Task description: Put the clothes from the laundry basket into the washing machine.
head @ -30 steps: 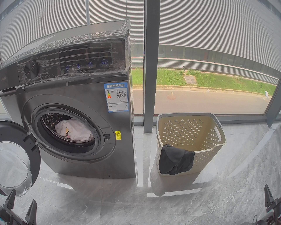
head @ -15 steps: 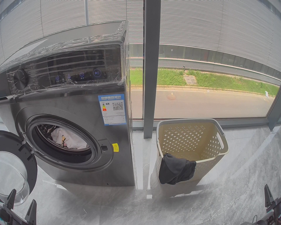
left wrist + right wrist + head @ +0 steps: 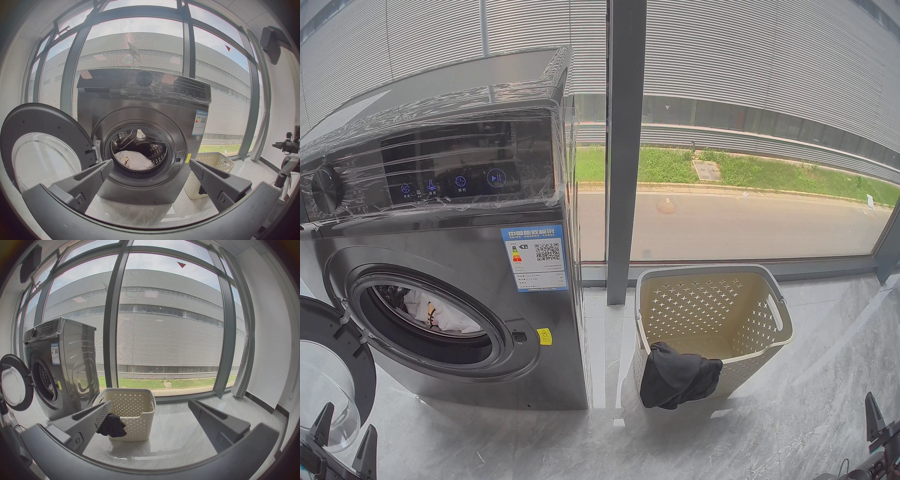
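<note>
Currently, the black cloth garment (image 3: pixel 678 378) hangs over the near rim of the cream perforated plastic laundry basket (image 3: pixel 778 300), partly inside and partly down the outer wall. The basket stands on the grey marble floor (image 3: pixel 506 437), just beside the grey front-loading washing machine (image 3: pixel 462 250). The round glass door (image 3: pixel 328 369) of the machine stands open, and a white garment (image 3: pixel 434 312) lies in the drum.

The left gripper (image 3: pixel 150 166) sits low in front of the drum opening; its fingers (image 3: pixel 215 182) are spread and hold nothing. The right gripper (image 3: pixel 149 406) faces the basket from well apart, with its fingers (image 3: pixel 215 422) also spread and empty.

Expect the black garment to be light, soft and limp. It will probably fold, stretch and trail when you lift it, and it may drag on the rim. Take hold at the bunched fold on top of the rim, where the cloth looks thickest, not at a loose hanging edge. Pinch several layers together. Lift it clear of the rim before you carry it to the drum.
</note>
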